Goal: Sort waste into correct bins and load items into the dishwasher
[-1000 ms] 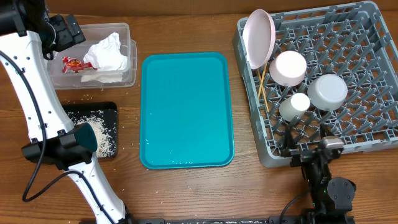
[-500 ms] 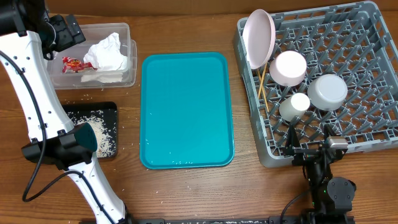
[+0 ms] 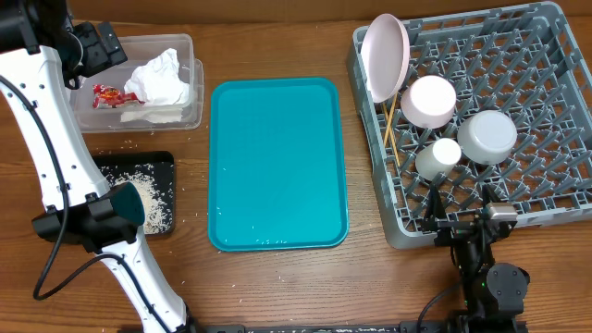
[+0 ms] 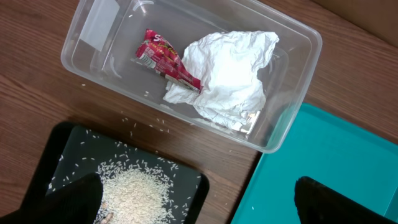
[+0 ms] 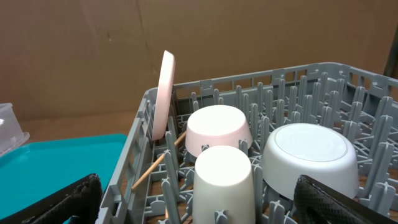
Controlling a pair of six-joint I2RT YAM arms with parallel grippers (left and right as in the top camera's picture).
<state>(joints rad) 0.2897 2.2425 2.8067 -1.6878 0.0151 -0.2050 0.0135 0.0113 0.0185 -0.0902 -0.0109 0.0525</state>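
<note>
The clear tub [image 3: 191, 43] holds crumpled napkins [image 3: 162, 79] and the red-and-white wrapper [image 3: 109, 94]. Rice [image 3: 148, 199] lies in the black tray [image 3: 166, 159]. The grey rack [image 3: 555, 185] holds the upright pink plate [image 3: 386, 57], an upturned pale bowl [image 3: 427, 100], the white bowl [image 3: 487, 136], the white cup [image 3: 439, 155] and chopsticks [image 3: 390, 125]. No large white plate shows. My left gripper [image 4: 199, 202] is open and empty, high over the tub [image 4: 298, 37] and tray [image 4: 50, 155]. My right gripper [image 5: 205, 202] is open and empty at the rack's front edge, facing the cup.
The teal serving tray [image 3: 277, 166] lies between the bins and the rack. A few loose rice grains dot the table around the black tray. A brown cardboard wall stands behind the rack in the right wrist view.
The right gripper shifted slightly at the rack's front edge a second ago and has held still since. The left arm has not moved.
</note>
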